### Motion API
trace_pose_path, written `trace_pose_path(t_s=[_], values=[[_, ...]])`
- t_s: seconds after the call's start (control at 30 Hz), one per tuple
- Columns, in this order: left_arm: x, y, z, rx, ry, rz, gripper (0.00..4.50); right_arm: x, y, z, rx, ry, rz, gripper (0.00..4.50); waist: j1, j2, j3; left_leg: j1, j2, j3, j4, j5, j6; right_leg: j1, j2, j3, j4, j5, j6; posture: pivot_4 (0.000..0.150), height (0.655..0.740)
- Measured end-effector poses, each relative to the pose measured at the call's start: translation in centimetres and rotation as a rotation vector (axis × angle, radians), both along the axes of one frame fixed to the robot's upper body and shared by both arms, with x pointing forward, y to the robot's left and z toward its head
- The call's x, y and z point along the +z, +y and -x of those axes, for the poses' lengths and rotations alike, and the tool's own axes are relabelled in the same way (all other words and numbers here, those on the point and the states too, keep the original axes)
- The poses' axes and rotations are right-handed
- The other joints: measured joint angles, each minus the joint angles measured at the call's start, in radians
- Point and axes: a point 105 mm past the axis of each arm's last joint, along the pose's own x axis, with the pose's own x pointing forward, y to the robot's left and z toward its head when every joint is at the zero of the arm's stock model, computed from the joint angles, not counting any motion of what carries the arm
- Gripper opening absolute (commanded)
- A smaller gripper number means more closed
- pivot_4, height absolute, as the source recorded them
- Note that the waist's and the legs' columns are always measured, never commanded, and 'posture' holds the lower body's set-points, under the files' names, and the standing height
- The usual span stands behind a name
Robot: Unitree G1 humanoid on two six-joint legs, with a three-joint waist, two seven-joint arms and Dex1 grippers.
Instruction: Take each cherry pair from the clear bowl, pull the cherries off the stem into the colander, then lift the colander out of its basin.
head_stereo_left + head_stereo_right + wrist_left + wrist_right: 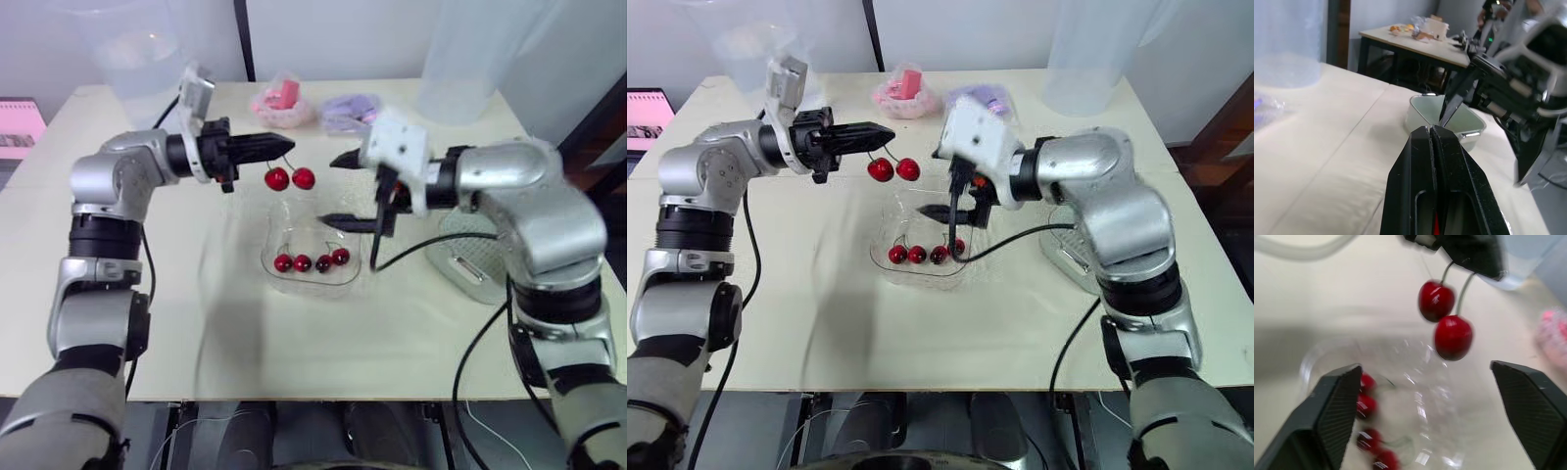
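My left gripper (287,145) is shut on the stem of a cherry pair (290,178), whose two red cherries hang above the far rim of the clear bowl (270,266). Several more cherries (312,261) lie in that bowl. Just right of the hanging pair, my right gripper (338,189) stands open, with one finger level with the stem and the other over the bowl. In the right wrist view the cherry pair (1445,316) hangs beyond my wide-apart fingers (1337,401). The colander in its basin (477,266) sits at the right, partly behind my right arm.
A pink bag (284,103) and a purple bag (351,110) lie at the back of the table. Tall clear plastic containers stand at the back left (137,49) and back right (470,59). A black cable (421,245) hangs from my right arm across the basin.
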Motion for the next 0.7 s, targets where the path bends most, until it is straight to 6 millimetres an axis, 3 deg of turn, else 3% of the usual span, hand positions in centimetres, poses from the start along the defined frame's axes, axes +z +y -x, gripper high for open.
trace_pose_path(t_s=[0.1, 0.23, 0.7], values=[[1.1, -0.6, 0.8, -0.041, -0.063, -0.011, 0.00, 0.6, 0.8, 0.0, -0.003, 0.106, -0.055, 4.44, 0.000, 0.000, 0.000, 0.000, 0.000, 0.000, 0.000, 0.000, 0.000, 0.000, 0.000, 0.000, 0.000, 0.000, 0.000, 0.150, 0.7348], [1.1, -0.7, 1.0, -0.058, -0.068, -0.013, 0.00, -0.1, 0.7, -0.4, -0.046, 0.202, -0.073, 4.44, 0.001, 0.000, 0.000, 0.000, 0.000, 0.000, 0.000, 0.000, 0.001, 0.000, 0.000, 0.000, 0.000, 0.000, 0.000, 0.150, 0.7348], [1.1, -0.9, 1.2, -0.068, -0.086, -0.028, 0.00, -0.9, 0.8, -2.5, -0.143, 0.252, -0.088, 4.44, -0.001, 0.000, 0.000, 0.000, 0.000, 0.000, 0.000, -0.001, 0.001, 0.000, 0.000, 0.000, 0.000, 0.000, 0.000, 0.150, 0.7348]])
